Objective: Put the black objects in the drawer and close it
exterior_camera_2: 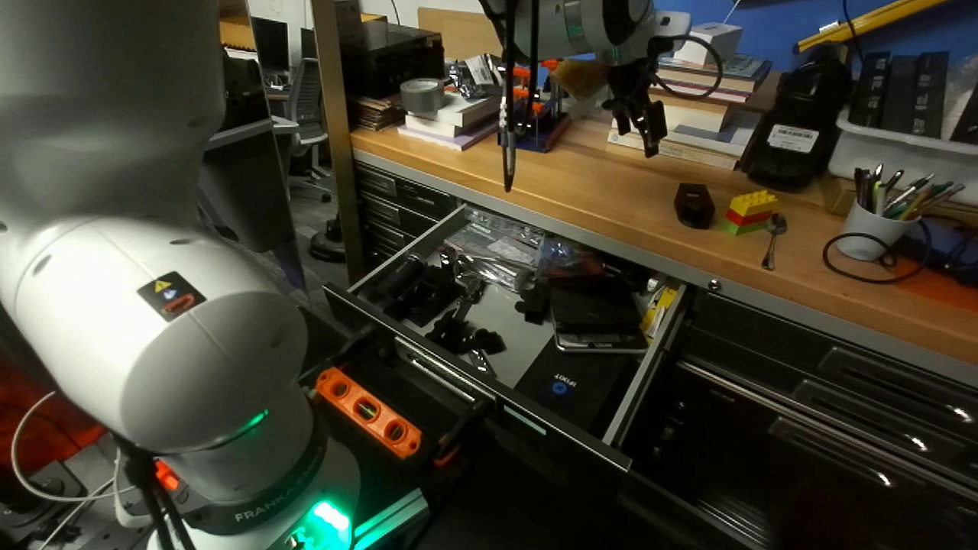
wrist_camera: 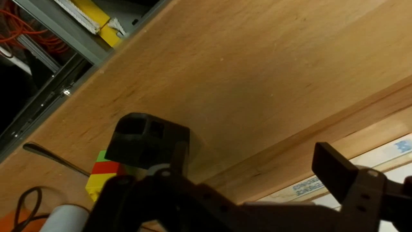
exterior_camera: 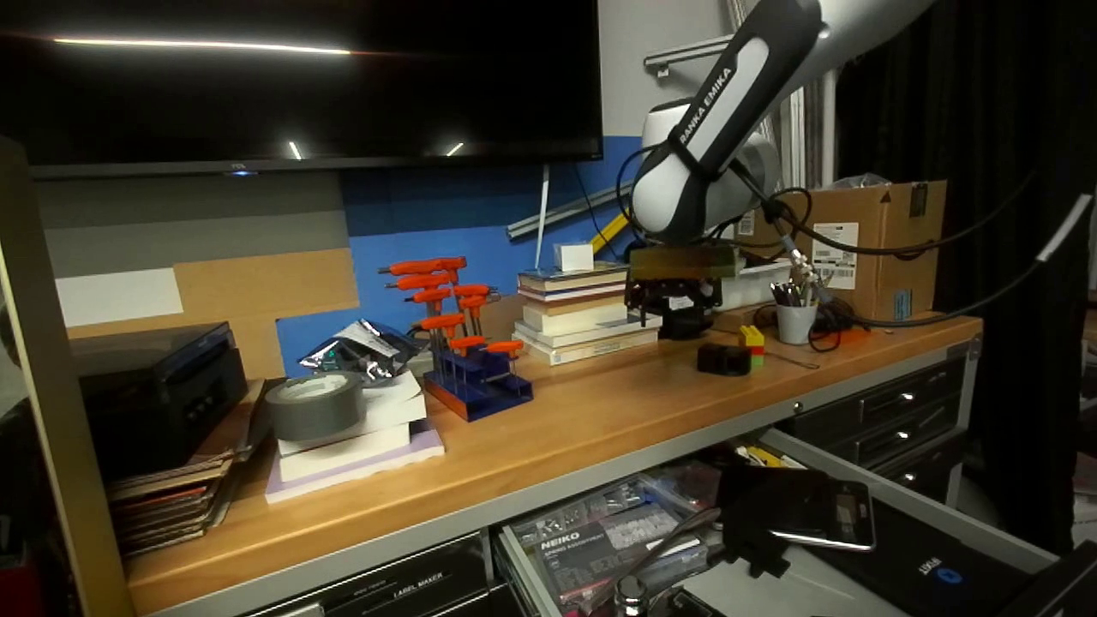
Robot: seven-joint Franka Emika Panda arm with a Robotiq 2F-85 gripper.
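Observation:
A small black blocky object (exterior_camera: 722, 360) stands on the wooden tabletop beside yellow, red and green toy bricks. It also shows in an exterior view (exterior_camera_2: 694, 206) and at the lower left of the wrist view (wrist_camera: 148, 138), partly behind a finger. The wide drawer (exterior_camera_2: 489, 393) is pulled out, with tools and dark items inside, also in an exterior view (exterior_camera: 908, 497). A small black piece (exterior_camera_2: 535, 302) and a flat black device (exterior_camera_2: 600, 317) lie in it. My gripper (exterior_camera_2: 638, 136) is above the table near the books, apart from the black object. In the wrist view its fingers (wrist_camera: 251, 151) are wide open and empty.
Toy bricks (exterior_camera_2: 751, 210), a spoon (exterior_camera_2: 773, 241) and a white pen cup (exterior_camera_2: 871, 229) stand near the black object. A book stack (exterior_camera: 583, 317), a labelled black item (exterior_camera_2: 791, 137) and an orange-handled hex key stand (exterior_camera: 480, 381) are at the back.

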